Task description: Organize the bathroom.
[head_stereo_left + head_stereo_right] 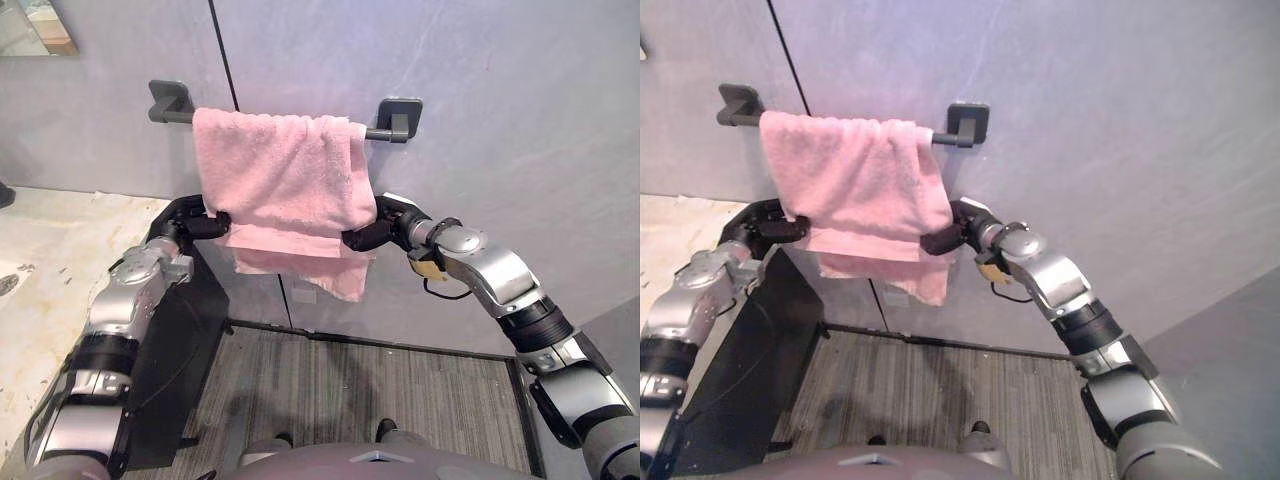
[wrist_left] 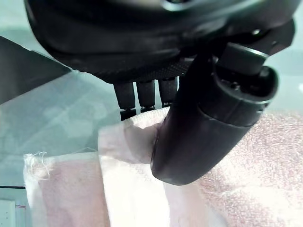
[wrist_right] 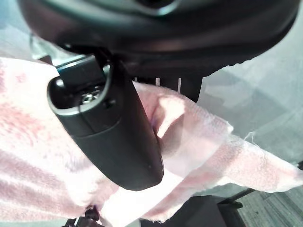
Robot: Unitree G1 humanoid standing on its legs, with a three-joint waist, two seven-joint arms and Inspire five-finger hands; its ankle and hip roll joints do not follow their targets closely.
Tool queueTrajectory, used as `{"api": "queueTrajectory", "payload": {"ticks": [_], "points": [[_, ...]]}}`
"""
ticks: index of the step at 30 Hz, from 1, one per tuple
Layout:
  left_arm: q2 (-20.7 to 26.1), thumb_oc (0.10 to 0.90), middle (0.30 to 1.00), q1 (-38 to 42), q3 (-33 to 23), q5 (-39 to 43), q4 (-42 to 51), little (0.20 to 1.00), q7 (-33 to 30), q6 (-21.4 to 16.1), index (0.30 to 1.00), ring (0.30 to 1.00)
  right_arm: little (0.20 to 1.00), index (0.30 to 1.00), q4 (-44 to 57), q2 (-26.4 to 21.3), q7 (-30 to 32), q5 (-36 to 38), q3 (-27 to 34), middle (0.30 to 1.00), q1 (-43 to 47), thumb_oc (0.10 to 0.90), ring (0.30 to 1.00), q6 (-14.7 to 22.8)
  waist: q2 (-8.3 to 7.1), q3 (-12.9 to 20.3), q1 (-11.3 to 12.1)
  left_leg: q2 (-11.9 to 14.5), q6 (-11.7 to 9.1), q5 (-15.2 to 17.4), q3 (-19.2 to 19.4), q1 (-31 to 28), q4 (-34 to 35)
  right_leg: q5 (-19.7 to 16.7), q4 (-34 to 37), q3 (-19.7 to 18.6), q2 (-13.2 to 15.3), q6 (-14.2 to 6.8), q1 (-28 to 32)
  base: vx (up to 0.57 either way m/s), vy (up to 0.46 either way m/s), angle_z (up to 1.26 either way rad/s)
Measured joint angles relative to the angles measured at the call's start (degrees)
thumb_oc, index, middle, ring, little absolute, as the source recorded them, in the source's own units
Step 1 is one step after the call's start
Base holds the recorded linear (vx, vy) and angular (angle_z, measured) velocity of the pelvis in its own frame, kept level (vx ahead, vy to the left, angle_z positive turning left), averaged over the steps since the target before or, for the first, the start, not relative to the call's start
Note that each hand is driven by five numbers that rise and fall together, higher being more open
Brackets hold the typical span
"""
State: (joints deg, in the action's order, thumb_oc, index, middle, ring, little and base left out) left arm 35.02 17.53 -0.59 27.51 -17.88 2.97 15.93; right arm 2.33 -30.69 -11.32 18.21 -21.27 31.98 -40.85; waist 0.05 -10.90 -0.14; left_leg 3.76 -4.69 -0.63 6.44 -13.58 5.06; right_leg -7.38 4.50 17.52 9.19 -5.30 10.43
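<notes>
I see a grey wall (image 1: 480,120) above striped carpet floor (image 1: 400,390). A black cabinet (image 1: 175,370) stands left. Both my left hand (image 1: 195,225) and right hand (image 1: 375,232) pinch the pink terry towel (image 1: 280,170) on the dark metal bar (image 1: 385,132).

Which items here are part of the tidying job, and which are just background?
In play:
- pink terry towel, draped over the rail
- dark wall-mounted towel rail
- left hand, pinching the towel's left edge
- right hand, pinching its right edge

Background:
- black cabinet below left
- grey striped floor mat

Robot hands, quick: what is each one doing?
Left robot hand: shut on the pink towel.
Right robot hand: shut on the same towel.
</notes>
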Motion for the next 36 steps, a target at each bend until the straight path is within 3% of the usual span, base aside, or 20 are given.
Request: {"api": "queueTrajectory", "payload": {"ticks": [6, 26, 27, 28, 29, 30, 35, 36], "points": [[-0.5, 0.400, 0.300, -2.3, -1.3, -0.2, 4.1, 0.300, -0.7, 1.8, 0.300, 0.300, 0.300, 0.300, 1.8, 0.0, -0.2, 0.0, 1.8, 0.300, -1.5, 0.400, 0.300, -0.5, -0.12, 0.1, 1.4, 0.0, 0.0, 0.6, 0.2, 0.0, 0.0, 0.0, 0.0, 0.0, 0.1, 0.0, 0.1, 0.00, 0.000, 0.00], [-2.0, 0.400, 0.300, -2.7, -1.3, -0.1, 5.7, 0.300, -2.1, 5.7, 0.300, 0.300, 0.300, 0.300, 2.4, 0.1, 0.6, -2.3, 2.4, 0.300, -4.8, 0.400, 0.300, -1.3, 0.04, 0.5, 1.4, 0.0, 0.1, 0.3, 0.9, -0.9, 0.0, 0.0, 0.0, 0.0, 0.2, -0.1, 0.9, 0.00, 0.000, 0.00], [-2.1, 0.400, 0.300, -2.7, -1.3, -0.1, 5.9, 0.300, -2.3, 5.8, 0.300, 0.300, 0.345, 0.345, 2.4, 0.1, 0.6, -2.3, 2.4, 0.345, -4.8, 0.430, 0.345, -1.4, 0.04, 0.5, 1.4, 0.0, 0.1, 0.3, 1.0, -0.9, 0.0, 0.0, 0.0, 0.0, 0.2, -0.1, 0.9, 0.00, 0.000, 0.00], [-2.2, 0.400, 0.300, -2.8, -1.3, -0.1, 6.4, 0.300, -2.4, 6.2, 0.300, 0.300, 0.345, 0.345, 2.4, 0.1, 0.7, -2.4, 2.6, 0.345, -4.8, 0.430, 0.345, -1.7, 0.04, 0.5, 1.4, 0.0, 0.1, 0.3, 1.0, -0.9, 0.0, 0.0, 0.0, 0.0, 0.2, -0.1, 0.9, 0.00, 0.000, 0.00], [-2.3, 0.400, 0.300, -3.0, -1.3, -0.1, 6.8, 0.300, -2.5, 6.6, 0.300, 0.300, 0.653, 0.653, 2.4, 0.1, 0.7, -2.5, 2.7, 0.653, -4.9, 0.635, 0.653, -2.0, 0.04, 0.5, 1.4, 0.0, 0.1, 0.3, 1.0, -0.9, 0.0, 0.0, 0.0, 0.0, 0.2, -0.1, 0.9, 0.00, 0.000, 0.00], [-2.5, 0.400, 0.300, -3.6, -1.4, -0.1, 7.4, 0.300, -2.6, 6.7, 0.300, 0.300, 0.900, 0.900, 2.4, 0.1, 0.7, -3.6, 2.7, 0.900, -5.1, 0.800, 0.900, -2.3, 0.05, 0.5, 1.4, 0.0, 0.1, 0.3, 1.0, -0.9, 0.0, 0.0, 0.0, 0.0, 0.2, -0.1, 0.9, 0.00, 0.000, 0.00], [-3.2, 0.400, 0.300, -5.2, -3.1, -0.3, 8.4, 0.300, -2.7, 6.8, 0.300, 0.300, 0.900, 0.900, 2.0, 0.1, 1.8, -5.9, 3.5, 0.900, -8.0, 0.800, 0.900, -3.3, 0.13, 0.6, 1.2, 0.0, 0.0, 0.3, 1.2, -1.0, 0.0, 0.0, 0.0, -0.2, 0.1, -0.1, 0.8, 0.00, 0.000, 0.00], [-3.2, 0.460, 0.389, -5.3, -3.6, -0.7, 8.4, 0.389, -2.7, 6.8, 0.389, 0.389, 0.900, 0.900, 2.0, 0.1, 1.9, -6.7, 4.0, 0.900, -8.8, 0.800, 0.900, -3.8, 0.17, 0.7, 1.3, 0.0, 0.0, 0.3, 1.2, -1.0, 0.0, 0.0, 0.0, -0.2, 0.1, -0.1, 0.8, 0.00, 0.000, 0.00]]}}
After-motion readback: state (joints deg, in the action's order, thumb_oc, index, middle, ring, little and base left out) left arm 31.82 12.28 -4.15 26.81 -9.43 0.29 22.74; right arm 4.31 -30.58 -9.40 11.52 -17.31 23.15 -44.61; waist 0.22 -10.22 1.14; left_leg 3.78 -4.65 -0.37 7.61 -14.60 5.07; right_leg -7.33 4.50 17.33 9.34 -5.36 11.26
